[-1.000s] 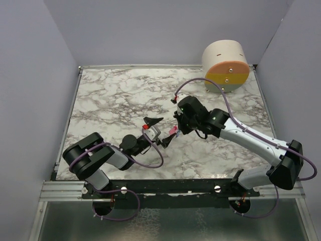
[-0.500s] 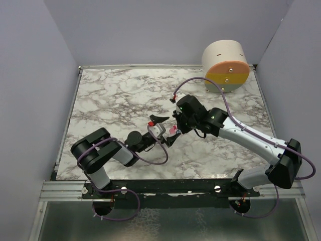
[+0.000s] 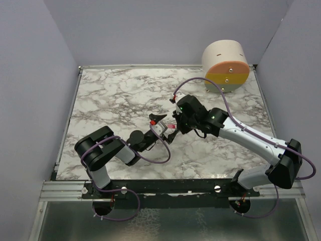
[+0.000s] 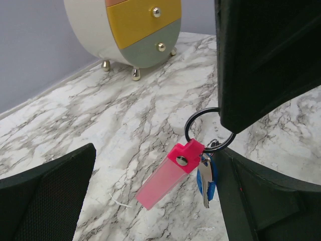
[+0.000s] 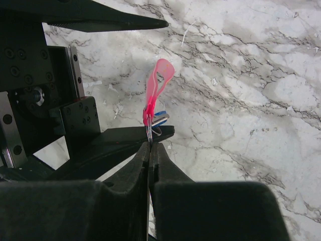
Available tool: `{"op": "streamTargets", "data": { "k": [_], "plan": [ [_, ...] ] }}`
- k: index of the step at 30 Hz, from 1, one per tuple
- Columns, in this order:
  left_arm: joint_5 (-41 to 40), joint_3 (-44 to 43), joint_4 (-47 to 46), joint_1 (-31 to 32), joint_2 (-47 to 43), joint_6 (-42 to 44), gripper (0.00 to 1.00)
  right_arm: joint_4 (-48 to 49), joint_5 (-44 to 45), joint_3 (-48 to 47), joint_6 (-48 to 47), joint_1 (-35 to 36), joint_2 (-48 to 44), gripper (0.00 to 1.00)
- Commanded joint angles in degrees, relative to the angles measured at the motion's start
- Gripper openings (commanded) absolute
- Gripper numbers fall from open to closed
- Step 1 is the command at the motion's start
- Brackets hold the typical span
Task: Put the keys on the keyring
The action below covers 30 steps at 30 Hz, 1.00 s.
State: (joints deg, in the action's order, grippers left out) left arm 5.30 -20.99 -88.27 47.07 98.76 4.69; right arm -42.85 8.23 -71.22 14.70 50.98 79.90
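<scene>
key [image 4: 208, 181]: tiny, blue plastic head, short silver blade, hangs at the keyring [image 4: 188, 153] just beside the pink tag [image 4: 160, 183], touching it. Looks threaded on already, can't confirm the wire passes through the head. Ring is a thin wire loop; tag is a slim translucent pink bar, long axis tilted down and away from the ring. right gripper [image 5: 150, 145] clamped on the ring wire, bunch dangling below it above the marble table [image 4: 125, 110]. left gripper [image 4: 156, 150] fingers spread wide, bunch sits between them, nearer one finger. So the right arm holds, left is free and right there. round drawer cabinet [image 4: 130, 25], glossy with brass knobs, well apart at the far corner
</scene>
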Motion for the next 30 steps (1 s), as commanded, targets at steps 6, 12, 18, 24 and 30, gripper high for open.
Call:
{"op": "streamTargets", "data": {
  "k": [6, 12, 18, 24, 30],
  "plan": [
    [-3.81, 1.04, -12.61, -1.89, -0.94, 0.99, 0.99, -0.3, -0.02, 0.63, -0.11, 0.08, -2.26, 0.01],
    [-3.76, 1.56, -12.63, -2.53, -3.71, 0.68, 0.99, -0.46, 0.18, 0.91, 0.04, 0.08, -2.38, 0.01],
    [-3.48, 1.56, -12.63, -2.71, -4.41, 0.15, 0.99, -0.3, 0.36, 1.07, 0.14, 0.08, -1.74, 0.01],
    [-1.98, 2.3, -12.63, -2.71, -4.89, -1.24, 0.99, 0.5, 2.09, 1.22, 0.62, 0.08, -1.92, 0.01],
    [-0.1, 3.85, -12.63, -2.68, -4.93, -2.76, 0.99, 1.88, 3.05, 0.46, 0.23, 0.04, -2.14, 0.01]
  ]
}}
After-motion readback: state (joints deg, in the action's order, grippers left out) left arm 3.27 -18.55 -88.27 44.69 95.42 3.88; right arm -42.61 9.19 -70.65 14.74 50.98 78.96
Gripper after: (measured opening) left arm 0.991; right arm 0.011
